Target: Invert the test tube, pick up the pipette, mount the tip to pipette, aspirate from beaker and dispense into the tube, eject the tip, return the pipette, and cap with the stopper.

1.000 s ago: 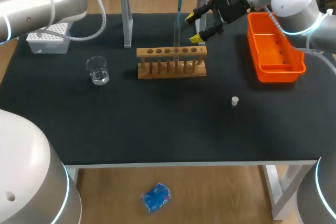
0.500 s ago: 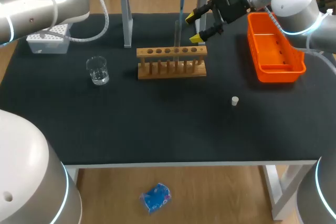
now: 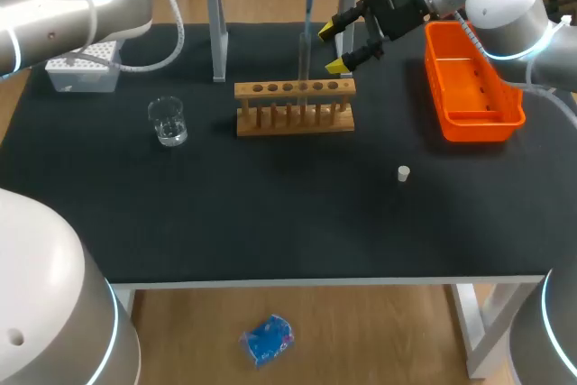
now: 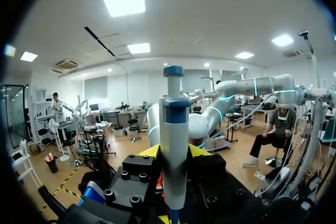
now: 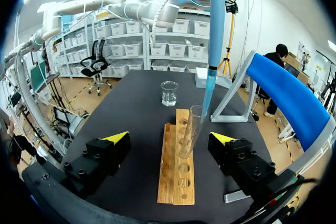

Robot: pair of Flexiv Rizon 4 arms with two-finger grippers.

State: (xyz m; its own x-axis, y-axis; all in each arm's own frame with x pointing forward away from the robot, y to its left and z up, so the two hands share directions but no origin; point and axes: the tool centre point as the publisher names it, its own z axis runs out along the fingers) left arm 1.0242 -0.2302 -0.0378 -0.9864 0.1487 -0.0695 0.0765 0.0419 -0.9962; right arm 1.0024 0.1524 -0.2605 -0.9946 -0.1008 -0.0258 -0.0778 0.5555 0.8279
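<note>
Left pincer [image 4: 174, 153]: we grip one pipette [image 4: 174, 124];
Right pincer [image 5: 169, 139]: open; one test tube [image 5: 190, 132] ahead;
Table [image 3: 270, 214]: one beaker [image 3: 168, 121]; one stopper [image 3: 404, 173]; one rack [image 3: 295, 107]

So the black table [image 3: 270, 223] has a wooden rack [image 3: 295, 107] mid-way along the far edge, with the metal stand's legs [image 3: 217, 33] behind it. A beaker [image 3: 168, 122] sits left of the rack and the tip box [image 3: 84, 67] is in the far left corner. An orange bin [image 3: 471, 83] is by the right edge, with the little white stopper [image 3: 404, 173] nearer the front.
</note>
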